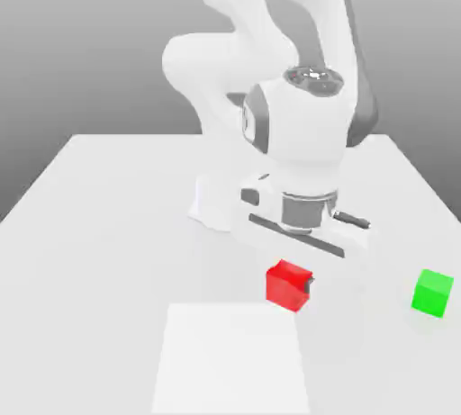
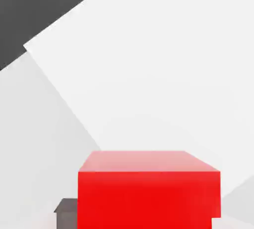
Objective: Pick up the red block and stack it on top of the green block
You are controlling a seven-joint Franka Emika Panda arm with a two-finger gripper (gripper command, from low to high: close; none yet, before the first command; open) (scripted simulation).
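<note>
In the exterior view, the red block (image 1: 288,286) sits at the pincer (image 1: 290,284), below the arm's hand (image 1: 306,233), and I take it as the landmark for everything else. The pincer is closed on the red block, with a dark fingertip (image 1: 309,285) against its side facing the exterior view's right; the hand view agrees, showing the block's red face close to the camera with a grey piece of the pincer beside it. The green block (image 1: 432,293) lies well apart from the red block, toward the exterior view's right, on the pale bench (image 1: 108,251), with nothing on top of it. A white flat square (image 1: 231,359) lies nearer the camera than the red block and a little toward the exterior view's left. Whether the red block is clear of the bench or only just resting on it, I cannot tell. The step in hand, as I judge it, is the pick: the grip looks made, while the carry and the stacking are still to do. The next move calls for a straight lift — high enough that the red block's underside would pass over the green block's top — then a sideways carry toward the green block. After that the red block would need squaring up over it before a slow lowering and release; a skewed approach could knock the green block aside or leave the upper one tipping.
</note>
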